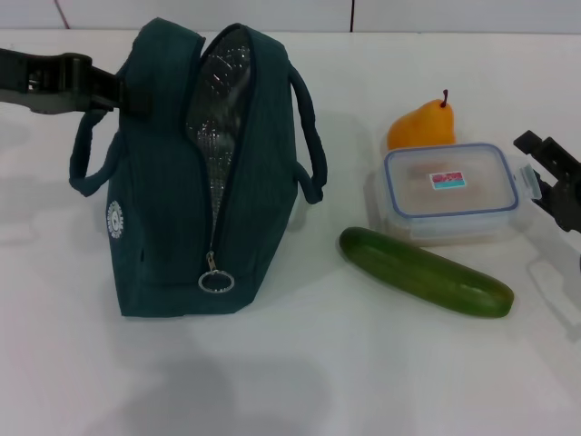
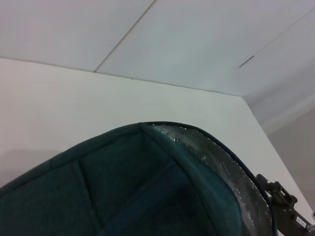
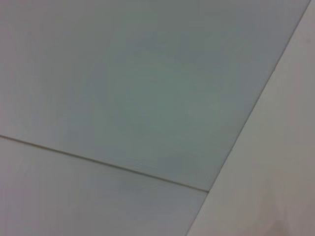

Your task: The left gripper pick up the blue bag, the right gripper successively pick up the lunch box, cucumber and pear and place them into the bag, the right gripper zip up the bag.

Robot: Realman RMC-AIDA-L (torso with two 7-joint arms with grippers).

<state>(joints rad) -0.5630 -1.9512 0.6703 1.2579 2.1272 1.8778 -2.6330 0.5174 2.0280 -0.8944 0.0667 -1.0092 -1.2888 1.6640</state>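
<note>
Standing: one blue bag (image 1: 209, 182), lunch box (image 1: 451, 191), cucumber (image 1: 425, 271), pear (image 1: 422, 124).

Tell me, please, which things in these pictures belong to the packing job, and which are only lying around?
Belonging to the job:
- blue bag, unzipped
- lunch box
- cucumber
- pear
- left gripper, at the bag's top
- right gripper, beside the lunch box

Only lying around:
- nothing else visible on the white table
</note>
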